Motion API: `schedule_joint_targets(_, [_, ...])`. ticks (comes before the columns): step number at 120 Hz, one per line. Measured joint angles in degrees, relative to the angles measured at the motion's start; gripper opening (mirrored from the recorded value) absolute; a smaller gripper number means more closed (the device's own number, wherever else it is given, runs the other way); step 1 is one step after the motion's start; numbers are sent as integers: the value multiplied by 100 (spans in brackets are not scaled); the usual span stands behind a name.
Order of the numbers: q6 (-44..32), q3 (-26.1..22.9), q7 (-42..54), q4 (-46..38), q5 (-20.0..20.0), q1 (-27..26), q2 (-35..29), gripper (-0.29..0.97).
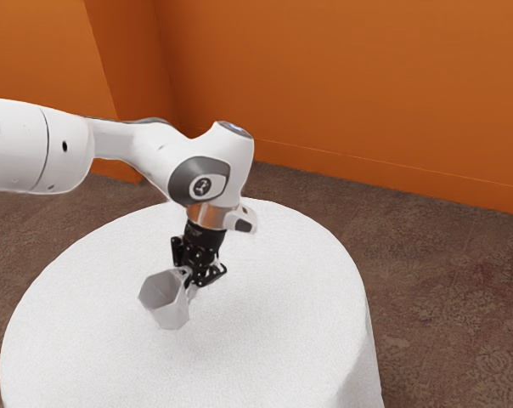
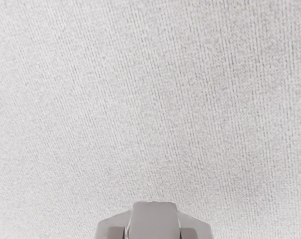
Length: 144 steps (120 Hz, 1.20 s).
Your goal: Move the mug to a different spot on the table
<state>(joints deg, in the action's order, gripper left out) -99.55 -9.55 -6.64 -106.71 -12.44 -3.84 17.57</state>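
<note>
A pale grey faceted mug (image 1: 165,299) hangs tilted a little above the round white table (image 1: 282,340), its mouth turned toward the exterior view's left. My black gripper (image 1: 194,276) is shut on the mug's handle side, holding it from the exterior view's right. In the wrist view the mug (image 2: 153,223) appears as a grey block just under my hand, with the white tablecloth (image 2: 150,99) beyond it.
The table's rim (image 1: 358,280) drops off to a brown carpeted floor (image 1: 443,280) at the exterior view's right. Orange walls (image 1: 367,76) stand behind. My white arm (image 1: 112,153) reaches in from the exterior view's left above the table.
</note>
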Motion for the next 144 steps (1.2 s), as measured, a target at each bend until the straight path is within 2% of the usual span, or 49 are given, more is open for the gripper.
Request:
schedule_joint_targets(53, [667,-48,119,1179,-616,218,1055,0])
schedule_joint_targets(81, [1047,-437,212,1261,-846,218,1254,1])
schedule_joint_targets(108, [1478,-645,470,2251,-1159,325,1728,1])
schedule_joint_targets(129, [1763,-800,812,2333,-1261,340,2006,2])
schedule_joint_targets(144, [1966,-1091,1027,2343,-1353,405,2167,2])
